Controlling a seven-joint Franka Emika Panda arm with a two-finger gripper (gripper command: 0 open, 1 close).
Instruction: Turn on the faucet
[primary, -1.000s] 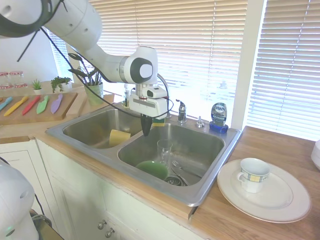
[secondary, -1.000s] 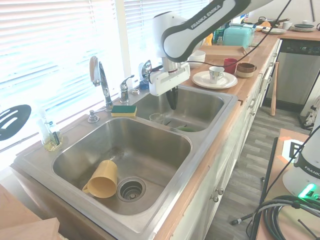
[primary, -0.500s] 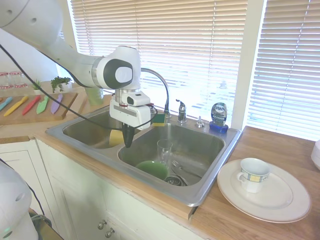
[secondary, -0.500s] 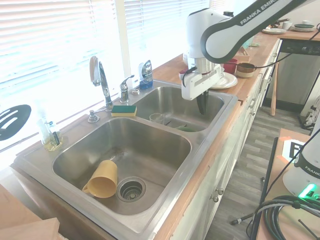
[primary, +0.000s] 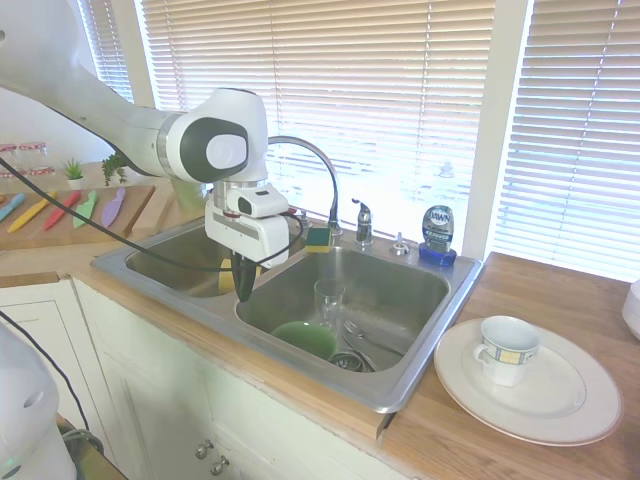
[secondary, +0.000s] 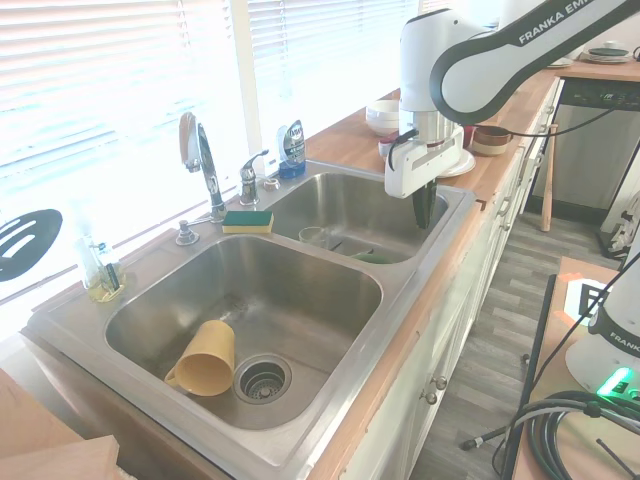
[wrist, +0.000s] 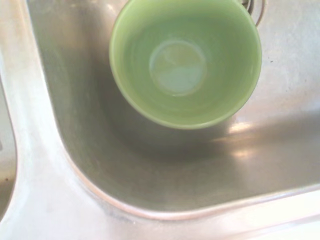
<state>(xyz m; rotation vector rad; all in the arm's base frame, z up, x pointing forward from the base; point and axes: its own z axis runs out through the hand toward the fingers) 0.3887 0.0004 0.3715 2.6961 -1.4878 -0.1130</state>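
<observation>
A double-basin stainless steel sink (primary: 420, 345) is set into the wooden table (primary: 560, 290). One basin holds a pale green bowl (wrist: 185, 60) and a clear drinking glass (primary: 328, 298); the other holds a yellow plastic cup (secondary: 204, 360) lying on its side. A yellow-green sponge (secondary: 248, 221) rests on the back rim. A blue dish-soap bottle (primary: 437, 234) stands near a white plate (primary: 560, 400) carrying a mug (primary: 506, 349).

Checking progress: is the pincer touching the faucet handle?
No, the pincer hangs over the sink's front rim, well apart from the faucet.
</observation>
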